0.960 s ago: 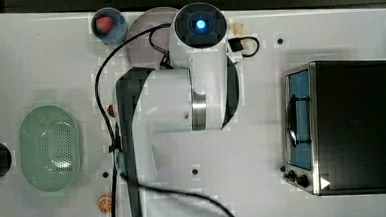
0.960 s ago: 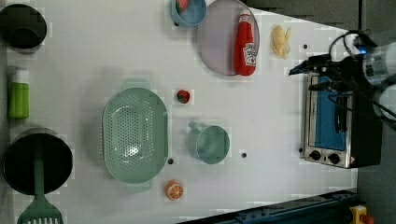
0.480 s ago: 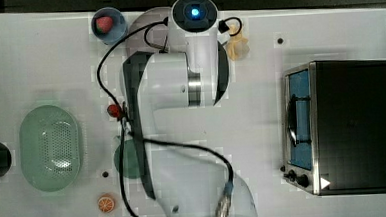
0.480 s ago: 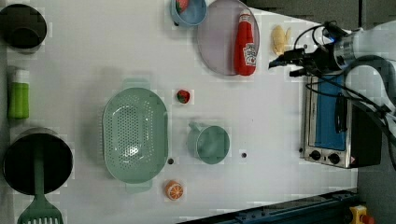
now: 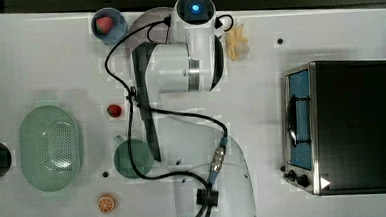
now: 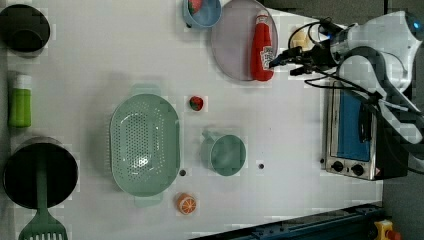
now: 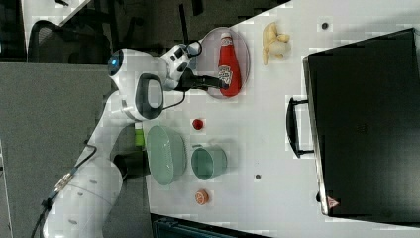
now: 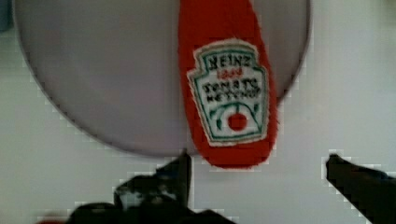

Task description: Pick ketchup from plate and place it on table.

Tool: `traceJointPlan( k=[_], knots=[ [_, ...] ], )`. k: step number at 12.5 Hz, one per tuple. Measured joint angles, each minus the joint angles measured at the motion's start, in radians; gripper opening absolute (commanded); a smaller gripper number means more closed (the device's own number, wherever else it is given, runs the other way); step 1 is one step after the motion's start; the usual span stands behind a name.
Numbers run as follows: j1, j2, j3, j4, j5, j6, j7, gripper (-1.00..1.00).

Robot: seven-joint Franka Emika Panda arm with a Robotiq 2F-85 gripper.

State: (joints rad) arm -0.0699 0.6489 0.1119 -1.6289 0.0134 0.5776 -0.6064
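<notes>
The ketchup (image 6: 261,47) lies flat on the plate (image 6: 232,45), cap toward the left view's top, its base reaching the plate's rim at the edge nearest the oven (image 6: 357,132). The gripper (image 6: 280,57) hangs just beside that base, fingers (image 8: 180,170) spread wide (nothing between them), apart from the bottle. On the table (image 6: 100,50), a blue cup (image 6: 202,11) holding a strawberry (image 6: 194,5) sits beside the plate; a green basket (image 6: 145,142), mug (image 6: 226,154) and orange slice (image 6: 186,203) lie well away.
</notes>
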Motion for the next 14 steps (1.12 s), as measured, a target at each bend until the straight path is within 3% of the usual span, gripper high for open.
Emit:
traceJointPlan(
  k=[10, 11, 14],
  knots=[
    [0.028, 0.187, -0.003, 0.062, -0.047, 0.288, -0.061, 1.00],
    [0.029, 0.193, 0.000, 0.063, -0.047, 0.309, -0.061, 0.92],
    [0.035, 0.200, -0.005, 0.062, -0.051, 0.315, -0.067, 0.20]
  ],
)
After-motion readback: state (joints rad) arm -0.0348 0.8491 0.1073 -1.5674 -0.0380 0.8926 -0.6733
